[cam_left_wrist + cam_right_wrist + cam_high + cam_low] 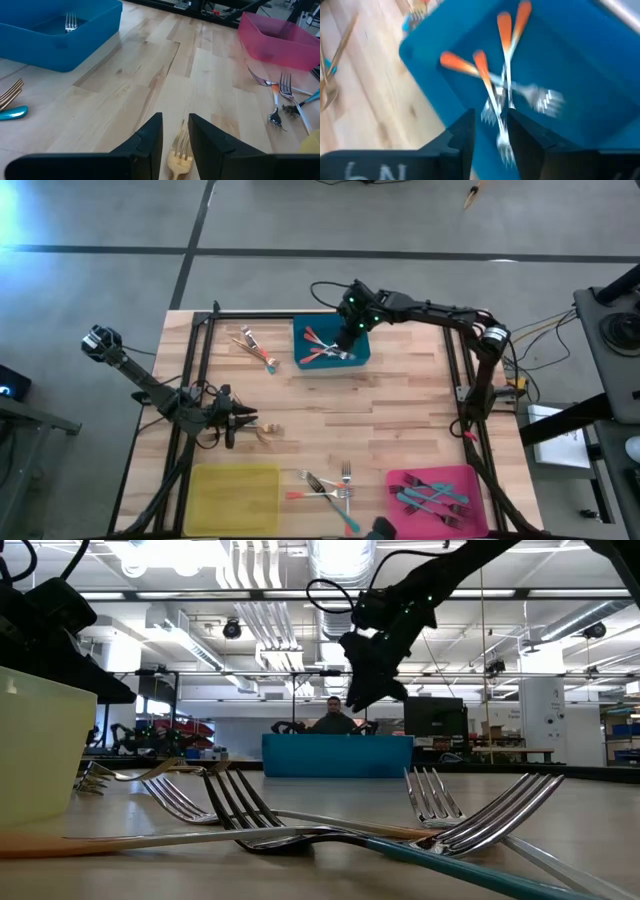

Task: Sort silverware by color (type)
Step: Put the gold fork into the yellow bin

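The blue bin (pixel 298 352) at the table's far middle holds several red-orange-handled forks (pixel 505 30). My right gripper (pixel 490 117) hangs open just above them, fingers pointing down, clear of the bin in the low view (pixel 365 695). My left gripper (pixel 175 120) sits low over the table's left side (pixel 248 420), open by a narrow gap. A gold fork (pixel 181 150) lies flat on the wood below and beyond its fingers, tines pointing away. Teal-handled forks (pixel 435 495) lie in the pink bin (pixel 470 473). My left gripper's fingers (pixel 150 140) hover still above the table, short of the gold fork's tined head (pixel 184 142). They do not touch it. The fork rests flat on the table.
The yellow bin (pixel 235 498) sits at the near left edge. Loose forks (pixel 330 485) lie between it and the pink bin. Another small pile of forks (pixel 255 345) lies left of the blue bin. Bare wood spans the table's middle.
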You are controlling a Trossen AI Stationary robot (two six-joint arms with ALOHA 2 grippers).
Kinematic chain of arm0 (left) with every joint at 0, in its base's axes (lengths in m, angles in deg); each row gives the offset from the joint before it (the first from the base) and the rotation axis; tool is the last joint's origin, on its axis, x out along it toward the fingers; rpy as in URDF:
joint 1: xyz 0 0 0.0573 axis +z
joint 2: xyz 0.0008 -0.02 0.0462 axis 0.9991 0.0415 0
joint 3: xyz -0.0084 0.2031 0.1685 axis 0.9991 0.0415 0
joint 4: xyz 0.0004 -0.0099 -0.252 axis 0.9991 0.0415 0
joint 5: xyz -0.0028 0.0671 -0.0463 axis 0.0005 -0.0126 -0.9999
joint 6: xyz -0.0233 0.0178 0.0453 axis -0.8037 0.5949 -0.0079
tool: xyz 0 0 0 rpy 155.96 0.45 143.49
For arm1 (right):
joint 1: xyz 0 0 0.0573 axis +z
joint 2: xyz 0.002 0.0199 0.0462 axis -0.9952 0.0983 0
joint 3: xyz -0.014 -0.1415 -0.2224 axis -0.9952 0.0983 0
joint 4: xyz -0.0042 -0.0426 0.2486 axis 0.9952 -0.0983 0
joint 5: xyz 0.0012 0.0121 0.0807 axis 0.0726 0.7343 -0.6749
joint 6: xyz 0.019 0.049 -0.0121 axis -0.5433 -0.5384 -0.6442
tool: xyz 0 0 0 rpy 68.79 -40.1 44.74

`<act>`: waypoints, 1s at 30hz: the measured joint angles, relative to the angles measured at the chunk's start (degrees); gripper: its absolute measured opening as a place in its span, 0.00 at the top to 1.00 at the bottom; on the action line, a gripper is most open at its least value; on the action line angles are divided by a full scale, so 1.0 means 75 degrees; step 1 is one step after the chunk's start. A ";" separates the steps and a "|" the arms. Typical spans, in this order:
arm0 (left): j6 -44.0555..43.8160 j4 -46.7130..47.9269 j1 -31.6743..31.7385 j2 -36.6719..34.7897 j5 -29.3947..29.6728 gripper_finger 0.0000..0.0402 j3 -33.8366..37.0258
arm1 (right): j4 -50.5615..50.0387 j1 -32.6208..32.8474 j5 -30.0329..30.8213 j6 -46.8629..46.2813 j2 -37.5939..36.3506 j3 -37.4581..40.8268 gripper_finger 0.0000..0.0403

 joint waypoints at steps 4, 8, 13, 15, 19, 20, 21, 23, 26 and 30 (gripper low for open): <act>0.0000 0.0000 -0.0002 0.0000 -0.0001 0.81 0.0002 | -0.1445 0.0020 -0.0348 -0.0387 -0.0409 -0.0003 0.69; 0.0001 0.0000 -0.0002 0.0000 -0.0001 0.81 0.0000 | -0.2471 0.0320 -0.0749 0.0130 -0.0993 0.0026 0.68; 0.0000 0.0000 -0.0002 0.0000 -0.0003 0.81 0.0002 | -0.2772 0.0919 -0.0757 0.0120 -0.1895 0.0197 0.70; 0.0000 0.0000 0.0000 0.0000 -0.0001 0.81 0.0002 | -0.2790 0.1190 -0.0721 -0.0011 -0.2333 0.0272 0.71; 0.0002 0.0000 -0.0001 0.0000 -0.0003 0.81 0.0001 | -0.2786 0.1795 -0.0013 -0.0374 -0.3367 0.0596 0.73; 0.0000 0.0000 0.0000 0.0000 -0.0002 0.81 0.0002 | -0.2794 0.1948 0.0311 -0.0526 -0.3662 0.0734 0.74; 0.0000 0.0000 -0.0001 0.0000 -0.0001 0.81 0.0002 | -0.2806 0.2111 0.0631 -0.0675 -0.3952 0.0873 0.75; 0.0001 0.0000 -0.0001 0.0000 -0.0002 0.81 0.0002 | -0.2780 0.2447 0.1185 -0.1139 -0.4567 0.1177 0.76; 0.0003 0.0000 0.0001 0.0000 0.0000 0.81 0.0002 | -0.2756 0.2988 0.1780 -0.2161 -0.5404 0.1631 0.77; 0.0001 0.0000 0.0000 0.0000 -0.0002 0.81 0.0002 | -0.2399 0.3864 0.2670 -0.3396 -0.6288 0.2289 0.79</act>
